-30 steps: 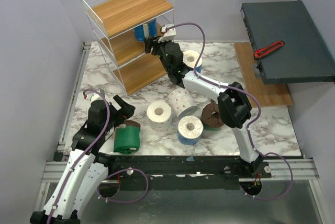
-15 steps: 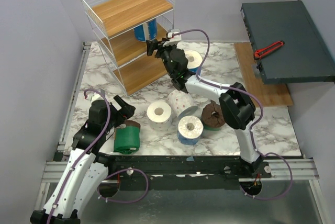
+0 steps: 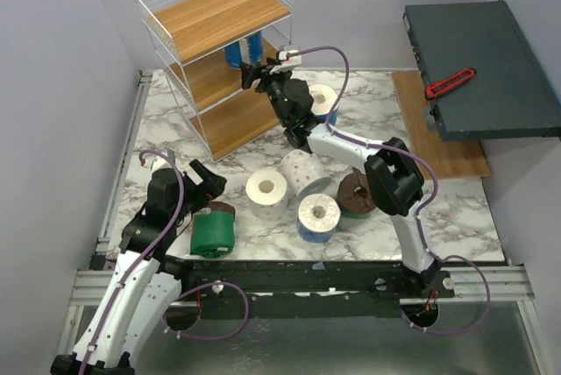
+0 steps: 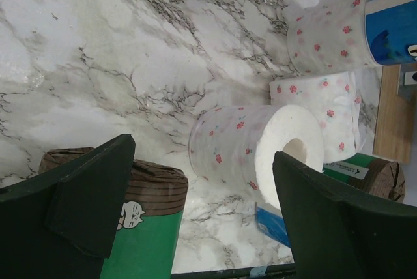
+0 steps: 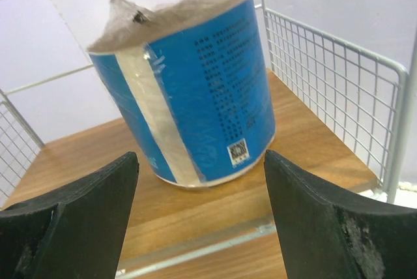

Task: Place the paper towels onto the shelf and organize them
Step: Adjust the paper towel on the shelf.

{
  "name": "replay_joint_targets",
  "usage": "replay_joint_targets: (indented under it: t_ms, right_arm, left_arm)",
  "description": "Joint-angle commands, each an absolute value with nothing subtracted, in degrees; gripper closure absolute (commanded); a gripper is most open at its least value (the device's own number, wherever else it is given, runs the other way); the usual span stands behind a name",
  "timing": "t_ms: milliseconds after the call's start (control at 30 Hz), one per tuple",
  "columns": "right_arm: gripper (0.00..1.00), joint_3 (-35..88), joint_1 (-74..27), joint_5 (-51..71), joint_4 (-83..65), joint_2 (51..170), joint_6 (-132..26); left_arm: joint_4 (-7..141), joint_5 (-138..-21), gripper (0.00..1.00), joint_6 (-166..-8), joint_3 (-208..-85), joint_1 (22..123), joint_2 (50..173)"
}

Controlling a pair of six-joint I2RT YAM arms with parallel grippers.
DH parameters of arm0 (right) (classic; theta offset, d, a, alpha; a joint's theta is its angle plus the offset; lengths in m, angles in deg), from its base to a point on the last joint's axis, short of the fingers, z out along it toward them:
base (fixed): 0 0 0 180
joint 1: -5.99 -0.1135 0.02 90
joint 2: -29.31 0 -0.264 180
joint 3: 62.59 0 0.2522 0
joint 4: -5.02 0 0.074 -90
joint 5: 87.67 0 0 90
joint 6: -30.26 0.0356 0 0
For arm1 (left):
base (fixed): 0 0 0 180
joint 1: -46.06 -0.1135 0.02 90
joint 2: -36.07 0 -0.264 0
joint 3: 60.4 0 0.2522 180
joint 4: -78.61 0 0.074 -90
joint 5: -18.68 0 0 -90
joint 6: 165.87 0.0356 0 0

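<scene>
The right gripper (image 3: 253, 73) (image 5: 201, 156) reaches into the middle tier of the shelf (image 3: 219, 9) (image 5: 329, 90) with its jaws spread wide and nothing clamped between them; neither finger can be seen touching anything. Just ahead of its fingertips, in the line of the gap between them, is the blue-wrapped roll (image 3: 243, 49) (image 5: 195, 90); it sits on one flat end on the wooden board, long axis upright, crumpled wrapper at the top and a pale tape strip running down its side. The wire side wall of the tier rises just beyond the finger on the right of the wrist view.

The left gripper (image 3: 203, 184) (image 4: 203, 152) hangs over the marble table (image 3: 166, 112) (image 4: 85, 51), jaws fully apart, holding nothing and touching nothing. Directly beneath it lies the green-wrapped roll (image 3: 213, 233) (image 4: 140, 246) on its side, brown end toward the fingertips, long axis running across the gripper's reach. Just past the fingertips is a speckled white roll (image 3: 267, 189) (image 4: 251, 152); from above its hollow core faces up, so its axis is vertical. Beyond that one, farther from the open fingers, sits a second speckled roll (image 3: 302, 167) (image 4: 326, 119), which seems to lean; its axis I cannot tell for certain.
</scene>
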State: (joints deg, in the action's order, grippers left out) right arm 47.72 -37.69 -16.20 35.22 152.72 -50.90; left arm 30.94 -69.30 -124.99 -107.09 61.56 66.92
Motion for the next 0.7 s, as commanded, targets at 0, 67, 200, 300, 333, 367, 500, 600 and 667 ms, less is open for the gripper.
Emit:
replay_joint_targets:
  t_ms: [0, 67, 200, 300, 333, 367, 500, 600, 667]
  right_arm:
    - [0.18, 52.0, -38.5, -15.9, 35.7, 155.6, -52.6]
    - [0.18, 53.6, -38.7, -16.2, 34.8, 156.5, -53.0]
    - [0.18, 57.8, -38.7, -17.3, 32.8, 158.9, -54.2]
    - [0.19, 60.8, -38.6, -17.5, 31.2, 160.8, -55.2]
    - [0.20, 62.2, -38.7, -17.6, 30.4, 161.5, -55.8]
    - [0.20, 63.3, -38.7, -18.1, 29.7, 162.4, -56.3]
    - [0.21, 68.3, -38.6, -20.7, 27.0, 165.4, -57.7]
    - [0.21, 70.8, -38.5, -22.7, 26.5, 167.0, -58.5]
    - [0.21, 71.9, -38.5, -24.1, 26.3, 167.9, -58.9]
  left_arm:
    - [31.7, -69.5, 0.07, -124.8, -106.4, 61.8, 66.9]
    - [31.7, -69.4, 0.08, -124.8, -106.4, 61.8, 67.2]
    - [32.0, -69.6, 0.07, -124.8, -106.3, 61.8, 67.9]
    - [32.2, -69.6, 0.07, -124.8, -106.4, 61.8, 68.2]
    - [32.3, -69.7, 0.07, -124.7, -106.3, 61.8, 68.3]
    - [32.3, -69.6, 0.07, -124.7, -106.4, 61.8, 68.4]
    - [32.0, -69.5, 0.07, -124.5, -106.5, 61.8, 68.6]
    - [31.8, -69.4, 0.07, -124.4, -106.4, 61.8, 68.5]
    - [31.6, -69.3, 0.07, -124.4, -106.3, 61.8, 68.5]
